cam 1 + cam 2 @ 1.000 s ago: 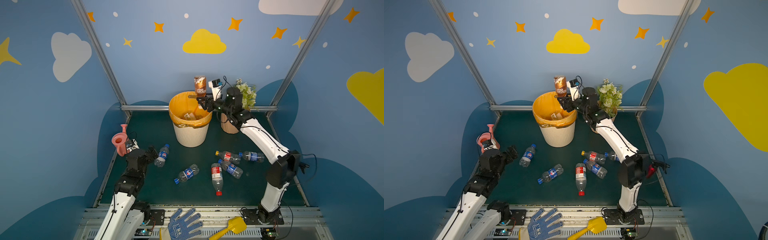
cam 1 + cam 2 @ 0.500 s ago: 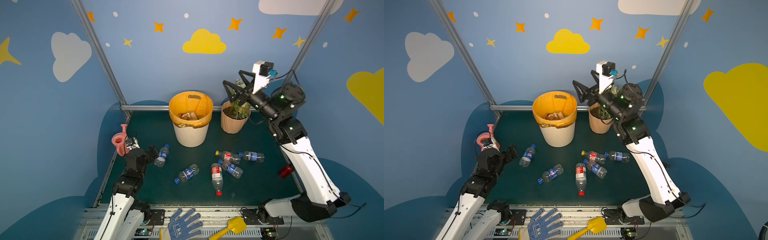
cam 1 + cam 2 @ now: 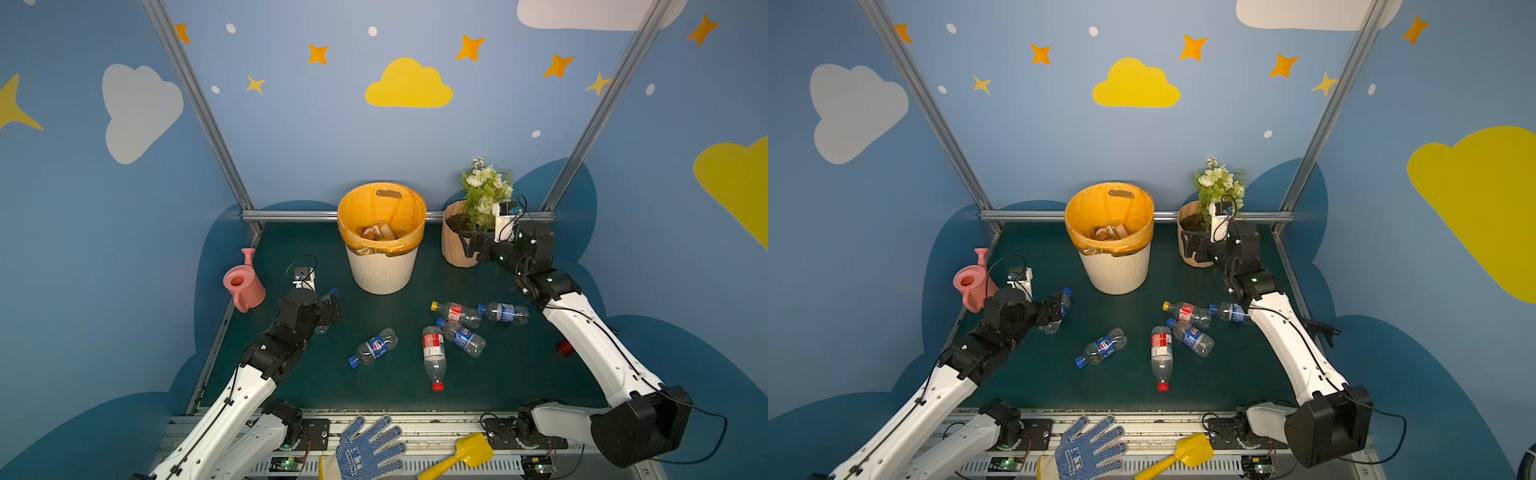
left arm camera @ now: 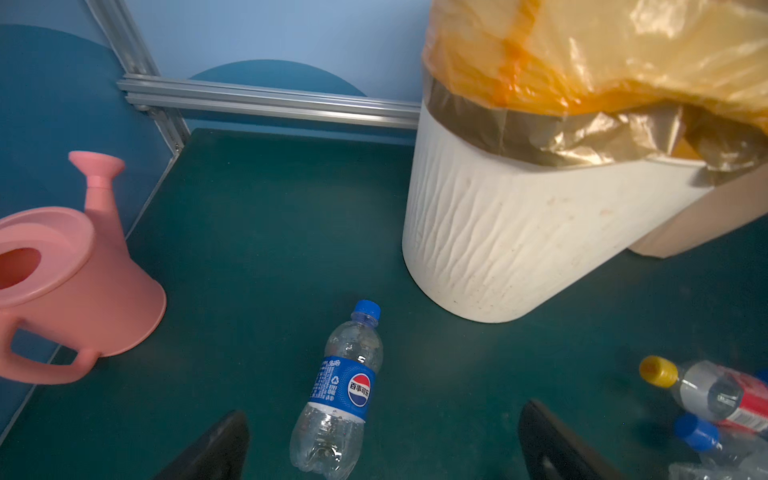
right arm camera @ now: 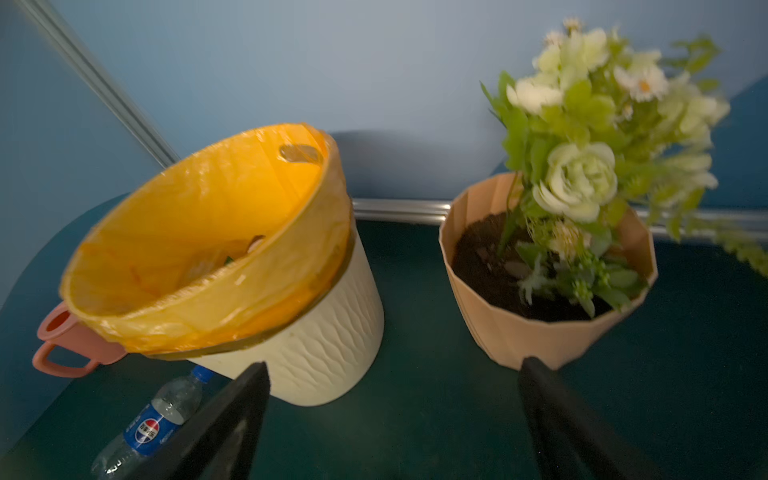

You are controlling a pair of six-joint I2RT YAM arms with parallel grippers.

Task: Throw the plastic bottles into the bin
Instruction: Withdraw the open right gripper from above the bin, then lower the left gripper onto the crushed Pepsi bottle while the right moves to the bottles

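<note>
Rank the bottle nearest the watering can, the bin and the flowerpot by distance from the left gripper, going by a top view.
1. Bottle: right at the left gripper, lined up between its open fingers.
2. Bin: farther back, toward the middle.
3. Flowerpot: back right, beyond the bin.

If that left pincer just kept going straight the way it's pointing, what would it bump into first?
Probably the blue-capped bottle lying just ahead of the open left pincer; the bin stands farther back. Exact depth is unclear.
</note>
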